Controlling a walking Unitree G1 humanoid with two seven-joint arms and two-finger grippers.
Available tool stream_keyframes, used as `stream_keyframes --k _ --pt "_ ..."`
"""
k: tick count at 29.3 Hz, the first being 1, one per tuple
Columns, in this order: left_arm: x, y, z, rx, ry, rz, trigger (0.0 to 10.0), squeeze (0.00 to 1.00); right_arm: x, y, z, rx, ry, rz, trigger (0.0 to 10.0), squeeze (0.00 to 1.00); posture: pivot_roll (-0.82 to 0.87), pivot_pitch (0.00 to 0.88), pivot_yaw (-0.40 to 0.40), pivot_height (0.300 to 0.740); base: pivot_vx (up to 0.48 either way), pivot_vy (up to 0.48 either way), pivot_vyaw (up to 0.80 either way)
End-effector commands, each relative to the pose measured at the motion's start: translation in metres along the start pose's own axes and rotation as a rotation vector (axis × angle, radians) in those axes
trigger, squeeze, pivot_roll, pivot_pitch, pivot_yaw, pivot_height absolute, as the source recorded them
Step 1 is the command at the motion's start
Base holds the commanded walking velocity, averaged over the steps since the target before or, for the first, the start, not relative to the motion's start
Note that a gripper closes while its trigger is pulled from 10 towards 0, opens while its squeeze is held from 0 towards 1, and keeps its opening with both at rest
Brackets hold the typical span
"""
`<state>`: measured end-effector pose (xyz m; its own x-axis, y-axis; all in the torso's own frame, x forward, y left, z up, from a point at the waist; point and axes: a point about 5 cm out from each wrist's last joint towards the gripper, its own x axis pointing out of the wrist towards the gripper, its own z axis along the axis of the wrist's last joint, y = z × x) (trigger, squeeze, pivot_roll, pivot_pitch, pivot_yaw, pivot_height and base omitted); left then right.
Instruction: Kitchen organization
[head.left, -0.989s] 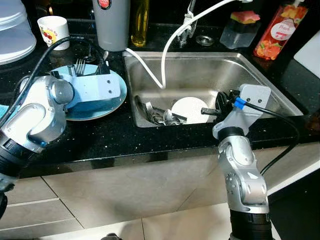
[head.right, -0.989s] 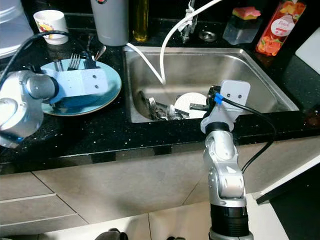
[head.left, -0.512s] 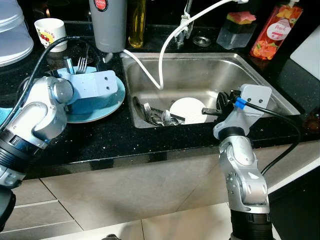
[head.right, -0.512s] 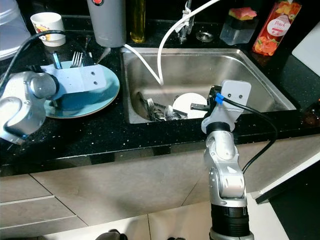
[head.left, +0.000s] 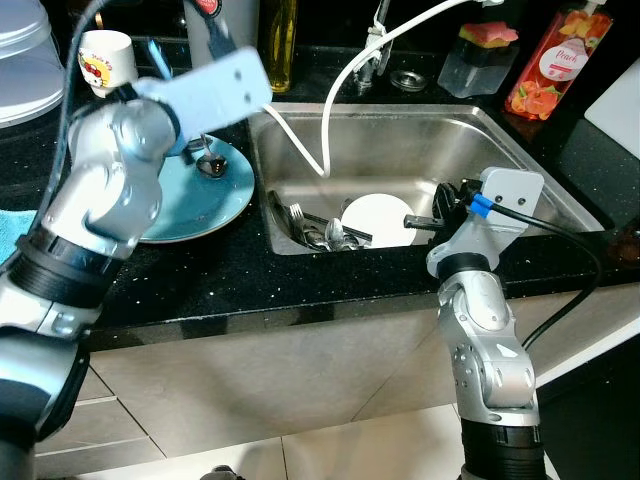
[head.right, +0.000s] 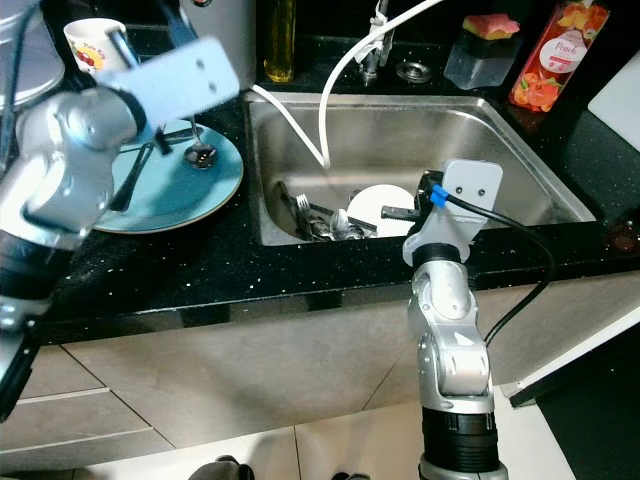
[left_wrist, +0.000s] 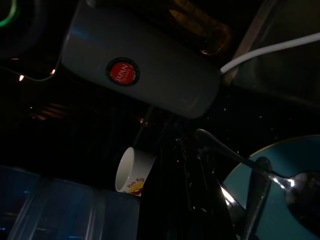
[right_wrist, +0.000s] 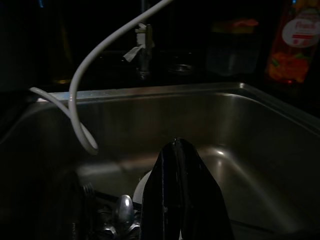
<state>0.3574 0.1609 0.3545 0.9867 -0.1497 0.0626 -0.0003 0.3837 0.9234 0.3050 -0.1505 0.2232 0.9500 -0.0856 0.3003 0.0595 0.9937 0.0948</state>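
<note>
Desk (head.left: 230, 280): black, crowded behind.
Sink (head.left: 520, 160): steel; white plate (head.left: 378, 218) and cutlery (head.left: 315, 232) at bottom.
Blue plate (head.right: 200, 195): beside sink, carrying spoon (head.right: 200, 154).
Left tool (left_wrist: 186, 165): raised over blue plate, fingers together.
Right tool (right_wrist: 180, 165): at sink's front rim, fingers together, empty.
Advice: descend steeply; hose (head.left: 330, 120) and walls narrow the room.
</note>
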Motion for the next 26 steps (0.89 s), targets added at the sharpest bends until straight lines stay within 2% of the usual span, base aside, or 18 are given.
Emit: stream_keyframes --k 1,2,4,5,8,14,15,17,18,19,21,26 --pt "0.003 -0.009 0.001 -0.005 -0.007 -0.043 10.0 0.0 0.001 -0.003 -0.001 -0.001 0.008 -0.01 10.0 0.0 0.25 0.096 -0.097 0.74 0.0 0.0 0.0" --pt "0.003 -0.017 0.001 0.023 -0.026 -0.08 10.0 0.0 0.001 -0.003 -0.002 -0.001 0.008 -0.011 10.0 0.0 0.26 0.096 -0.098 0.74 0.0 0.0 0.0" --pt "0.003 -0.026 -0.004 0.092 -0.003 -0.115 10.0 0.0 0.001 -0.003 -0.002 -0.001 0.009 -0.011 10.0 0.0 0.26 0.096 -0.098 0.74 0.0 0.0 0.0" --pt "0.003 -0.031 -0.01 0.103 0.031 -0.157 10.0 1.0 0.001 -0.003 -0.002 -0.001 0.009 -0.011 10.0 0.0 0.25 0.098 -0.099 0.74 0.0 0.0 0.0" --pt "0.0 -0.038 -0.015 0.126 0.054 -0.24 10.0 1.0 0.001 -0.003 -0.002 -0.001 0.009 -0.009 10.0 0.0 0.26 0.098 -0.1 0.74 0.0 0.0 0.0" --pt "0.0 -0.044 -0.008 0.108 0.042 -0.302 10.0 1.0 0.001 -0.003 -0.002 -0.001 0.01 -0.007 10.0 0.0 0.26 0.097 -0.102 0.74 0.0 0.0 0.0" --pt "0.0 -0.047 -0.009 0.122 0.044 -0.316 10.0 0.87 0.001 -0.003 -0.002 -0.001 0.009 -0.007 10.0 0.0 0.26 0.097 -0.102 0.74 0.0 0.0 0.0" --pt "0.001 -0.049 -0.01 0.132 0.045 -0.327 10.0 0.87 0.001 -0.002 -0.002 -0.001 0.009 -0.007 10.0 0.0 0.26 0.097 -0.102 0.74 0.0 0.0 0.0" --pt "0.001 -0.054 -0.007 0.115 0.04 -0.351 10.0 0.0 0.001 -0.002 -0.002 -0.001 0.009 -0.006 10.0 0.0 0.25 0.096 -0.103 0.74 0.0 0.0 0.0" --pt "0.001 -0.054 -0.007 0.115 0.04 -0.351 10.0 0.0 0.001 -0.002 -0.002 -0.001 0.009 -0.006 10.0 0.0 0.25 0.096 -0.103 0.74 0.0 0.0 0.0" --pt "0.003 -0.066 -0.002 0.097 0.038 -0.417 10.0 0.0 0.001 -0.003 -0.002 -0.003 0.009 -0.008 10.0 0.0 0.25 0.096 -0.102 0.74 0.0 0.0 0.0" --pt "0.005 -0.075 -0.007 0.11 0.066 -0.466 10.0 0.0 0.001 -0.003 -0.001 -0.005 0.008 -0.009 10.0 0.0 0.25 0.096 -0.101 0.74 0.0 0.0 0.0"
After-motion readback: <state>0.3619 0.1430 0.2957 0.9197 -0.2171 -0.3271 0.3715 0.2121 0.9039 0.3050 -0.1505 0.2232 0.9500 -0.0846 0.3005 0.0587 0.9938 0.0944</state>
